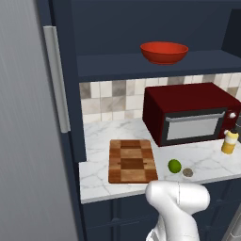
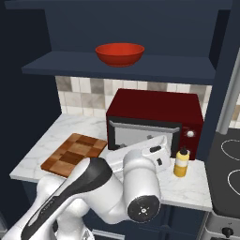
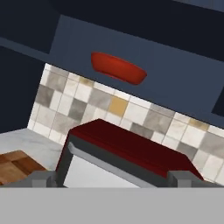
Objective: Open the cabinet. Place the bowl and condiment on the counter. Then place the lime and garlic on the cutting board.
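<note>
The cabinet (image 1: 141, 66) stands open, and the red bowl (image 1: 164, 52) (image 2: 119, 54) (image 3: 118, 68) rests on its lower shelf. On the counter (image 1: 101, 136) the yellow condiment (image 1: 229, 142) (image 2: 181, 163) stands in front of the microwave's right end. The lime (image 1: 174, 165) and the garlic (image 1: 188, 172) lie just right of the cutting board (image 1: 132, 161) (image 2: 72, 154) (image 3: 17, 164). My gripper (image 3: 113, 180) is open and empty, low in front of the microwave, pointing up toward the bowl and well short of it.
A dark red microwave (image 1: 188, 113) (image 2: 154, 122) (image 3: 122, 148) sits under the shelf, against the tiled wall. A cabinet door with a silver handle (image 1: 56, 77) hangs open at the left. A stove (image 2: 229, 168) borders the counter on the right.
</note>
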### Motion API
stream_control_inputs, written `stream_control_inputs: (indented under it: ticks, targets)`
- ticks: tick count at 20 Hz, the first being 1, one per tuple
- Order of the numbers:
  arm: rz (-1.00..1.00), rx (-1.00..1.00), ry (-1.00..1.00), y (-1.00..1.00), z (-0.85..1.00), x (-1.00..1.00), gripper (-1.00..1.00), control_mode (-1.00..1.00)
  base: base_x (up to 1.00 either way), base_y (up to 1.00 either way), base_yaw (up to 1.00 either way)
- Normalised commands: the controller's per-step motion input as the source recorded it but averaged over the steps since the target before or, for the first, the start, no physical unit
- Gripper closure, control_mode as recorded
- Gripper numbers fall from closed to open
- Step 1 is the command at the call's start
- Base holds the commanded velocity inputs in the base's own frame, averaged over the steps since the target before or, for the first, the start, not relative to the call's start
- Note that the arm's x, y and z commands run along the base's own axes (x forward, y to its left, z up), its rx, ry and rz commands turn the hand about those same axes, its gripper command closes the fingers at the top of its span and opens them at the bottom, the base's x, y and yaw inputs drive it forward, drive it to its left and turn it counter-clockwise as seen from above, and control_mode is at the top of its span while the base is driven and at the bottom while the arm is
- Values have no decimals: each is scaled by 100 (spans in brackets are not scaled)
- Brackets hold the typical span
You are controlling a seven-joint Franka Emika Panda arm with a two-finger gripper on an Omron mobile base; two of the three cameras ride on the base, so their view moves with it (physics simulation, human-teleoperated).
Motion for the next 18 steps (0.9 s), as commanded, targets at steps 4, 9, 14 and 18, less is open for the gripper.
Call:
stream_control_inputs:
  ticks: [4,9,14,18]
  targets:
    - [6,-5,0,21,27,-4,-100,-100,0,0,0]
    - [4,-11,0,28,33,0,-100,-100,0,0,0]
    - [0,-18,-1,29,40,-2,-100,-100,0,0,0]
    - [0,-16,0,39,40,0,-100,-100,0,0,0]
